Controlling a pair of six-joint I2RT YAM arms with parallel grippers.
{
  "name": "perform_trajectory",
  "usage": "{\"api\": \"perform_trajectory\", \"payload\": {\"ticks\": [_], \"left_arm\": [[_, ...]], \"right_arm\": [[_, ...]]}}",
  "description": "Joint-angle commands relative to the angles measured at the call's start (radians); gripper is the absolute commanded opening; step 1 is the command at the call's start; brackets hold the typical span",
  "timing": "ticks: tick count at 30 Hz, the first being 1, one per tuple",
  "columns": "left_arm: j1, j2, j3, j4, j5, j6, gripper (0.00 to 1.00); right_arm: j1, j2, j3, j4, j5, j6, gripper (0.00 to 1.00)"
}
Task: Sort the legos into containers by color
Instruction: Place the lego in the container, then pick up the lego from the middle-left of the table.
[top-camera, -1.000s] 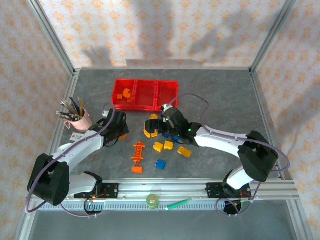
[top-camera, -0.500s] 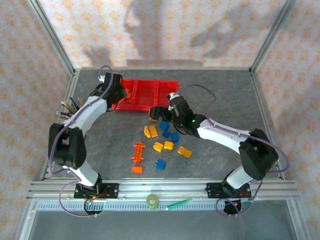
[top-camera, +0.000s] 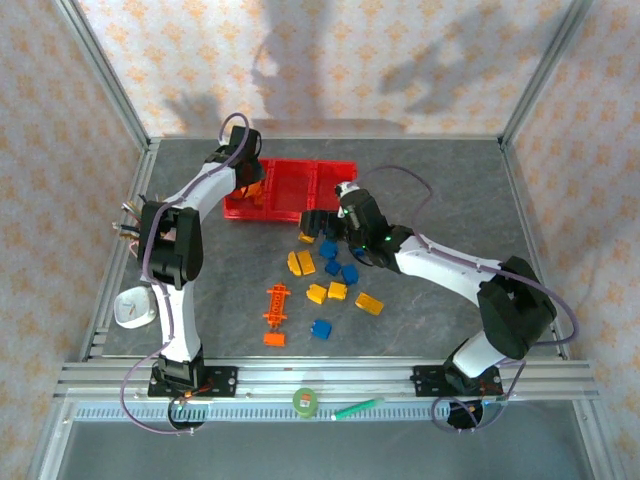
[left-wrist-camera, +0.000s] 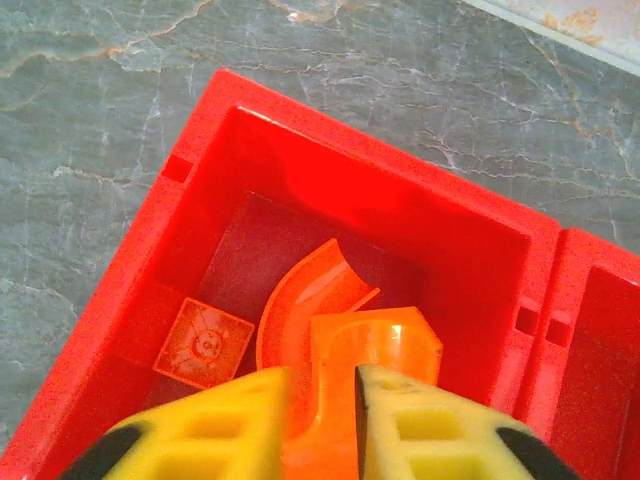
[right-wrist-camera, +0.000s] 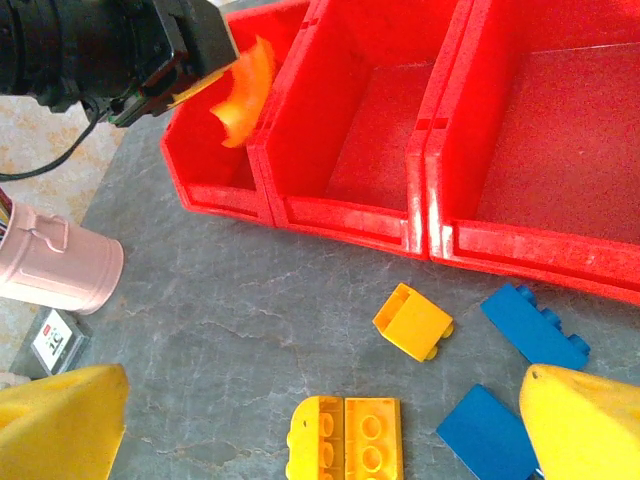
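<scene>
Left end effector (left-wrist-camera: 322, 388) pinches an orange lego (left-wrist-camera: 380, 345), likely light, stiff and slippery, by its flat sides over the leftmost container (left-wrist-camera: 190, 140); right end effector (right-wrist-camera: 320, 420) hangs spread wide.

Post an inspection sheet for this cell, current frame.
Surface: grey marbled tabletop, no stains seen.
Job's things: three joined red bins; orange arch and flat orange brick in the leftmost; yellow, blue and orange loose bricks in front.
Clutter: pink pencil cup, green tape roll, green pen.
Pincers: left pincer over the leftmost bin, orange lego between its fingers; right pincer open above loose bricks.
Cables: purple cable along each arm.
Surroundings: patterned walls, aluminium rail at near edge.
</scene>
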Motion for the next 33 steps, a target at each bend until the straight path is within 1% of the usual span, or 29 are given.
{"api": "perform_trajectory", "payload": {"ticks": [1, 4, 6, 14, 19, 23, 24, 28, 33], "left_arm": [[0.006, -0.030, 0.060, -0.059, -0.035, 0.038, 0.31], [0.006, -0.077, 0.055, -0.077, -0.026, 0.048, 0.33], [0.004, -0.131, 0.020, -0.076, -0.011, 0.042, 0.34], [-0.060, -0.443, -0.348, 0.027, 0.043, 0.023, 0.45], [-0.144, -0.636, -0.582, 0.076, 0.045, -0.014, 0.49], [-0.216, -0.769, -0.737, 0.082, 0.039, -0.066, 0.54], [-0.234, -0.799, -0.779, 0.092, 0.053, -0.076, 0.55], [-0.312, -0.877, -0.905, 0.091, 0.057, -0.136, 0.60], [-0.407, -0.905, -1.008, 0.083, 0.054, -0.198, 0.68]], "right_arm": [[-0.005, -0.015, 0.038, -0.032, -0.006, -0.024, 1.00], [-0.005, -0.037, 0.039, -0.052, -0.010, -0.026, 1.00], [-0.005, -0.056, 0.026, -0.058, -0.013, -0.021, 1.00], [-0.005, -0.115, -0.088, -0.066, -0.026, 0.020, 1.00], [0.009, -0.131, -0.165, -0.046, -0.031, 0.021, 1.00], [0.045, -0.120, -0.206, -0.029, -0.024, 0.010, 1.00], [0.059, -0.116, -0.218, -0.015, -0.026, 0.007, 1.00], [0.121, -0.098, -0.258, 0.026, -0.019, 0.000, 1.00], [0.160, -0.086, -0.318, 0.117, -0.028, 0.041, 1.00]]}}
